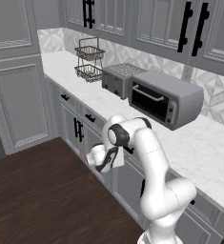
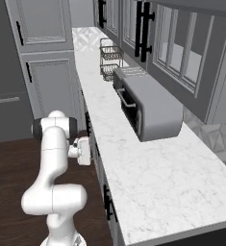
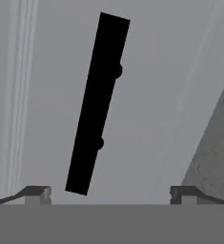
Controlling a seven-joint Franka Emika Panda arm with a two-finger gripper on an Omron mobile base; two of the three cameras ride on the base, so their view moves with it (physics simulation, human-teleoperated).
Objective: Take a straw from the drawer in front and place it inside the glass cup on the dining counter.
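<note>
Marble, white with faint grey veins, tops the wall counter, a long flat slab running away from the robot along a patterned tile backsplash. On it stand a boxy grey toaster oven with a dark glass door and a bar handle, a squarer grey toaster just beyond it, and at the far end a two-tier wire basket. Grey panelled wall cabinets with long black vertical handles hang above, and the floor is dark wood planking.

Below the slab runs a row of grey fronts. The drawer has a smooth flat panel, and its short black bar handle slants steeply across the hand view, two round posts showing along its edge. The drawer is closed.

The white arm bends down in front of these fronts. The gripper is released, its two small dark fingertips spread wide on either side of the handle's lower end, near it and not touching, grasping nothing. In the left base view the gripper sits just under the counter's edge, close against the drawer fronts.
</note>
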